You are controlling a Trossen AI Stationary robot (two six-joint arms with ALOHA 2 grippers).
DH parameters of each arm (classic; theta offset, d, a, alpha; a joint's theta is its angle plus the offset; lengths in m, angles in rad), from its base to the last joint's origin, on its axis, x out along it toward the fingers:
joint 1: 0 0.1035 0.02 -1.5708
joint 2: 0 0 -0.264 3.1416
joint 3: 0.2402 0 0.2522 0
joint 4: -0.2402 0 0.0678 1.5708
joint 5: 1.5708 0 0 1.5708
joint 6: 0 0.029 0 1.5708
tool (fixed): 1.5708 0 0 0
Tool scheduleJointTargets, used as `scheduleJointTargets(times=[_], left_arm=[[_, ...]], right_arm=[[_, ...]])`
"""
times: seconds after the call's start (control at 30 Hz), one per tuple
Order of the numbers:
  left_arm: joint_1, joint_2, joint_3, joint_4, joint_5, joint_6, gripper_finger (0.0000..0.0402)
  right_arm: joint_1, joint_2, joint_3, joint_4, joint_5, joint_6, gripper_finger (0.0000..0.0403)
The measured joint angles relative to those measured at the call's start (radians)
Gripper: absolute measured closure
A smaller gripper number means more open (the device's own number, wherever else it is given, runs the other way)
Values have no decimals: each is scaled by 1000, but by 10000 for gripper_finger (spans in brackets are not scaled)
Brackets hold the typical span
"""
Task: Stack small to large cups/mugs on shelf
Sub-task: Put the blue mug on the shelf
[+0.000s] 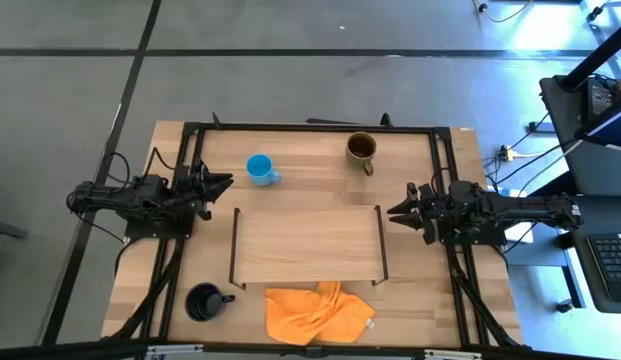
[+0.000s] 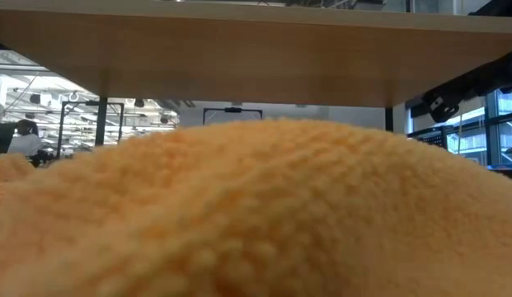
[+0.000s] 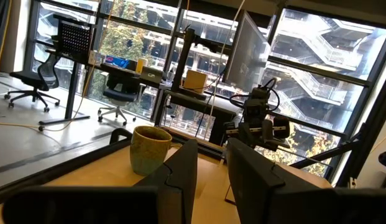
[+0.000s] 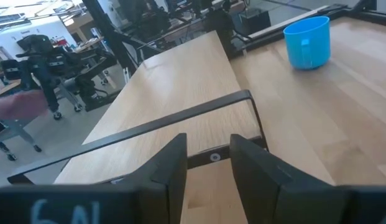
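Note:
The shelf (image 1: 308,245), a low light-wood board, stands on the table's middle on its black end frames. The small light-blue mug (image 1: 260,169) and the olive-brown mug (image 1: 362,148) stand upright on the table beyond it. The black mug (image 1: 205,301) stands near the front left. My left gripper (image 1: 222,184) hovers at the table's left edge, open, its fingers (image 3: 180,180) pointing toward the olive mug (image 3: 149,149). At the right edge my right gripper (image 1: 395,212) is open, facing the shelf's end frame (image 4: 180,115) and the blue mug (image 4: 309,42). Neither holds anything.
A crumpled orange cloth (image 1: 318,312) lies in front of the shelf near the front edge. It fills the low view (image 2: 256,214) under the shelf board (image 2: 256,58). Black frame rails (image 1: 310,127) run around the table. Bare wood lies between the two far mugs.

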Motion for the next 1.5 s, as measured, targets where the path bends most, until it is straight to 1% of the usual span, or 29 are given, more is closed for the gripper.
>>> scheduleJointTargets(times=[0.13,0.2,0.23,0.33,0.4,0.5,0.63,0.87,0.93,1.0,1.03,1.2,1.4,1.5], left_arm=[[0,0,0,0,-13,77,319],[0,0,0,3,-14,60,319],[0,0,0,7,-7,14,319],[0,0,0,31,62,-202,319],[0,0,0,59,82,-260,319],[0,0,0,79,59,-246,319],[0,0,0,107,57,-307,319],[0,0,0,133,60,-320,319],[0,0,0,154,31,-321,319],[0,0,0,193,19,-374,319],[0,0,0,212,22,-397,319],[0,0,0,226,55,-412,319],[0,0,0,196,30,-323,319],[0,0,0,195,14,-341,319]], right_arm=[[0,0,0,0,0,-3,279],[0,0,0,-1,0,-1,279],[0,0,0,-1,0,-3,279],[0,0,0,-1,0,-3,279],[0,0,0,-1,0,-3,279],[0,0,0,-1,0,-3,279],[0,0,0,-1,0,-3,279],[0,0,0,-1,0,-3,279],[0,0,0,-1,0,-3,279],[0,0,0,-1,0,-3,279],[0,0,0,-1,0,-3,279],[0,0,0,-1,0,-3,279],[0,0,0,-1,0,-3,279],[0,0,0,-1,0,-3,279]])
